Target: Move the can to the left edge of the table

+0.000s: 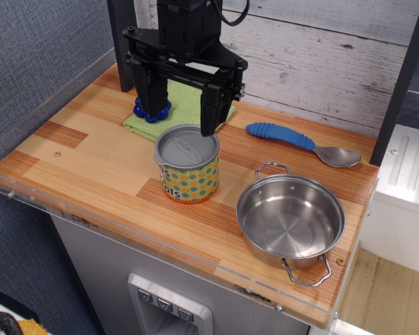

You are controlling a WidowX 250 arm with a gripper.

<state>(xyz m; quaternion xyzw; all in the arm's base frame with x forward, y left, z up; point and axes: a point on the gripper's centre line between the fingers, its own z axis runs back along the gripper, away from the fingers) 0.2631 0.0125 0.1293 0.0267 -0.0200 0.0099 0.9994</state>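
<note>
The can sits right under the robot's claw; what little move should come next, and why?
Probably lower straight down a little. The gripper hangs open above the can, its fingers not yet around the sides, so it cannot grip. Once lower, it could close and carry the can toward the table's left edge.

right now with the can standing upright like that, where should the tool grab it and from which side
Grip the can across its round side wall just below the grey lid, coming straight down from above. It stands upright with open table around it, and the pot sits apart to its right. The tool hangs open just above and behind it, so probably only a short forward shift and descent is needed.
</note>
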